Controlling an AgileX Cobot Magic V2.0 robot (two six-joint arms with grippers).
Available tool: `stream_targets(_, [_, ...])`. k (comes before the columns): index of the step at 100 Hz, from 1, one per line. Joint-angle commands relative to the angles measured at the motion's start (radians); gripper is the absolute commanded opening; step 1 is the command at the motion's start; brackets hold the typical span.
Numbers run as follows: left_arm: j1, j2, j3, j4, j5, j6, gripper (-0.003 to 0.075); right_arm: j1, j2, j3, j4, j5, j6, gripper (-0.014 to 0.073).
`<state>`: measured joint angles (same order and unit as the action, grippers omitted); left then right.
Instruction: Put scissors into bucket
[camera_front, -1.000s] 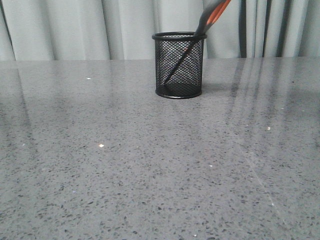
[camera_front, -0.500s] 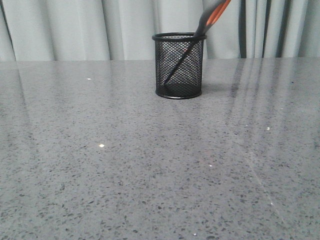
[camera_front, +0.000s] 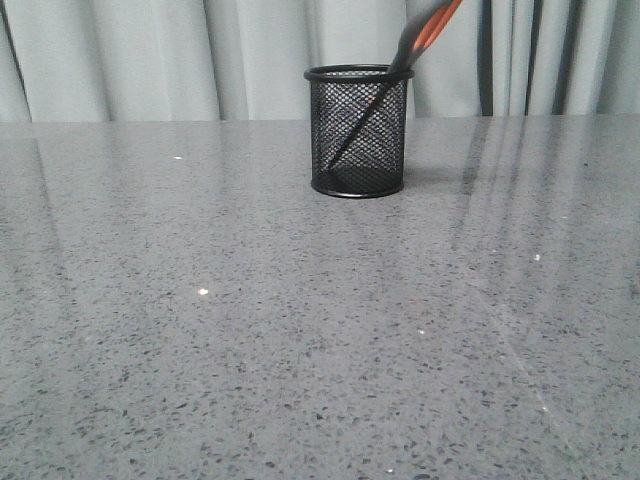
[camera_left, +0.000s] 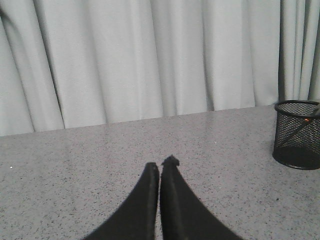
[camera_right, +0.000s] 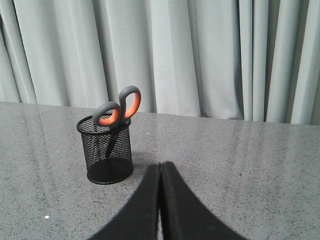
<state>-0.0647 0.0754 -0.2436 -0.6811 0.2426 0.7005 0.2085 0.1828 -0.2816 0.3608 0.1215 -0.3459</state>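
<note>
The black mesh bucket (camera_front: 358, 130) stands upright at the back middle of the grey table. The scissors (camera_front: 425, 32) stand inside it, blades down, leaning to the right, with their grey and orange handles sticking out over the rim. In the right wrist view the bucket (camera_right: 105, 150) holds the scissors (camera_right: 120, 107). The left wrist view shows the bucket (camera_left: 297, 134) at its edge. My left gripper (camera_left: 160, 164) is shut and empty, away from the bucket. My right gripper (camera_right: 161, 164) is shut and empty, well away from the bucket. Neither gripper shows in the front view.
The grey speckled table (camera_front: 300, 330) fills the front view. Pale grey curtains (camera_front: 150, 60) hang along the table's far edge, just behind the bucket.
</note>
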Motion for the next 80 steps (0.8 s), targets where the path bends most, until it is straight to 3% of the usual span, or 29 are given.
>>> stream_targets(1, [0.004, 0.01, -0.024, -0.021, -0.07, 0.001, -0.002, -0.005, 0.01, -0.024, 0.005, -0.084, -0.002, -0.0055])
stream_targets(53, [0.004, 0.01, -0.024, -0.021, -0.07, 0.001, -0.002, -0.005, 0.01, -0.024, 0.005, -0.084, -0.002, -0.0055])
stream_targets(59, [0.004, 0.01, -0.024, 0.033, -0.078, -0.003, -0.002, -0.005, 0.01, -0.024, 0.005, -0.084, -0.002, -0.0055])
stream_targets(63, [0.004, 0.01, -0.021, 0.107, -0.08, -0.053, -0.002, -0.005, 0.01, -0.024, 0.005, -0.084, -0.002, -0.0055])
stream_targets(74, [0.015, 0.01, 0.017, 0.427, -0.139, -0.503, -0.002, -0.005, 0.01, -0.024, 0.005, -0.084, -0.002, -0.0055])
stream_targets(80, [0.027, 0.01, 0.064, 0.586, -0.181, -0.665, -0.002, -0.005, 0.01, -0.024, 0.005, -0.084, -0.002, -0.0055])
